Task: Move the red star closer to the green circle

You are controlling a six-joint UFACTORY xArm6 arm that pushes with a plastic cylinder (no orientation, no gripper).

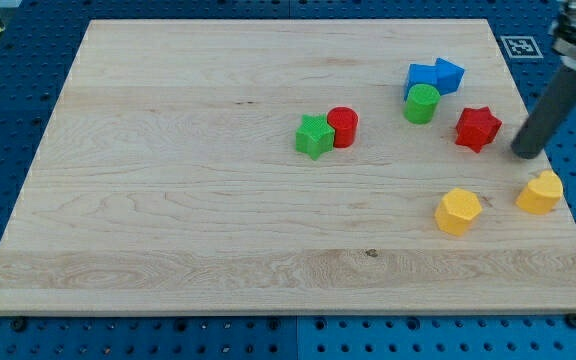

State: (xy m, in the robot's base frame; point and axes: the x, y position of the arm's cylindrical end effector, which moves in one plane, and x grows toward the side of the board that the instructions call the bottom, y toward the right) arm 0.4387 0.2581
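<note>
The red star lies on the wooden board at the view's right. The green circle stands a short way to its upper left, with a small gap between them, touching the blue blocks above it. My tip is at the lower end of the dark rod, just to the right of the red star and slightly below it, not touching it.
Two blue blocks sit above the green circle. A green star and a red cylinder touch near the board's middle. A yellow hexagon and a yellow heart lie at lower right. The board's right edge is close to my tip.
</note>
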